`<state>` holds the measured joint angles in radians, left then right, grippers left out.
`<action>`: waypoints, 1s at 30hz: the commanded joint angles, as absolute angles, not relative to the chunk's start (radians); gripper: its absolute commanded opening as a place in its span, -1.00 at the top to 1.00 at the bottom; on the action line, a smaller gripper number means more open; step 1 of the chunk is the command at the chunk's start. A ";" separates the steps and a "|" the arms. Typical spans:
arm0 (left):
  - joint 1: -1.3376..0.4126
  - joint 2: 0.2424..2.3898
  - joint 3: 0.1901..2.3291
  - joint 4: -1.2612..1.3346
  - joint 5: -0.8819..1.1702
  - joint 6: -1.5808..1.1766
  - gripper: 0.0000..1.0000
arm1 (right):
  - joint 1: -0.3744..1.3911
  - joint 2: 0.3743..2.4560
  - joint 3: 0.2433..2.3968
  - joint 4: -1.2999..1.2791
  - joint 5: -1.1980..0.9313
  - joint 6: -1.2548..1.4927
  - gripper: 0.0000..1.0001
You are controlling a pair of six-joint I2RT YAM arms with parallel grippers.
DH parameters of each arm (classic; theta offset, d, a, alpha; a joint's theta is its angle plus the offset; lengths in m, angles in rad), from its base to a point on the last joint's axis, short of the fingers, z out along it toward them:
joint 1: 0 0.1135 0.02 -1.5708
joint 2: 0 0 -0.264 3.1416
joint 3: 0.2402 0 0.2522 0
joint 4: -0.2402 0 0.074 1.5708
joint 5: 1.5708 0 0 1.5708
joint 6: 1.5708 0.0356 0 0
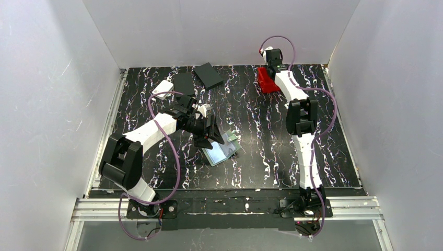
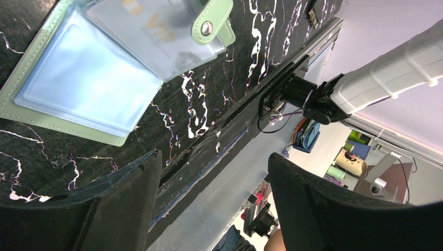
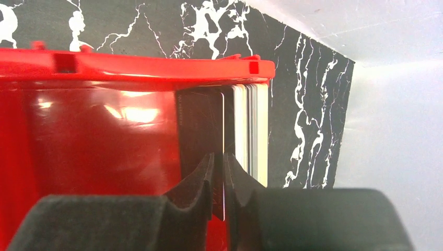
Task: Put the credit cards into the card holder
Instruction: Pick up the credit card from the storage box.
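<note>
We pinch one dark thin credit card in the right gripper, inside the red plastic bin. Our left gripper hangs open by the unfolded sage-green card holder; more cards await.

Bright, even overhead light casts soft shadows on the worktop. Glare patches mark the red bin, a faint sheen the card holder; near foregrounds blur.
</note>
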<state>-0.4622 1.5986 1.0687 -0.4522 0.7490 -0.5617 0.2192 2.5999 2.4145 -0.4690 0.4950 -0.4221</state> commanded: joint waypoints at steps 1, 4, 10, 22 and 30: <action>-0.467 1.582 1.067 -0.459 0.779 -0.563 -0.46 | 0.216 2.513 2.462 -0.436 0.520 -0.422 0.68; -0.466 1.579 1.064 -0.458 0.781 -0.563 -0.46 | 0.216 2.498 2.463 -0.438 0.513 -0.416 0.71; -0.467 1.572 1.054 -0.450 0.788 -0.569 -0.46 | 0.216 2.470 2.450 -0.458 0.461 -0.380 0.97; -0.465 1.531 1.053 -0.457 0.784 -0.565 -0.47 | 0.217 2.328 2.428 -0.498 0.437 -0.197 0.97; -0.392 1.473 1.111 -0.409 0.872 -0.641 -0.49 | 0.222 1.939 1.985 -0.423 0.095 0.258 0.97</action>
<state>-0.4435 1.5612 1.0679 -0.4496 0.7845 -0.5854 0.2199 2.1895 2.2230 -0.5243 0.3702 -0.0525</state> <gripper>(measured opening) 0.740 0.027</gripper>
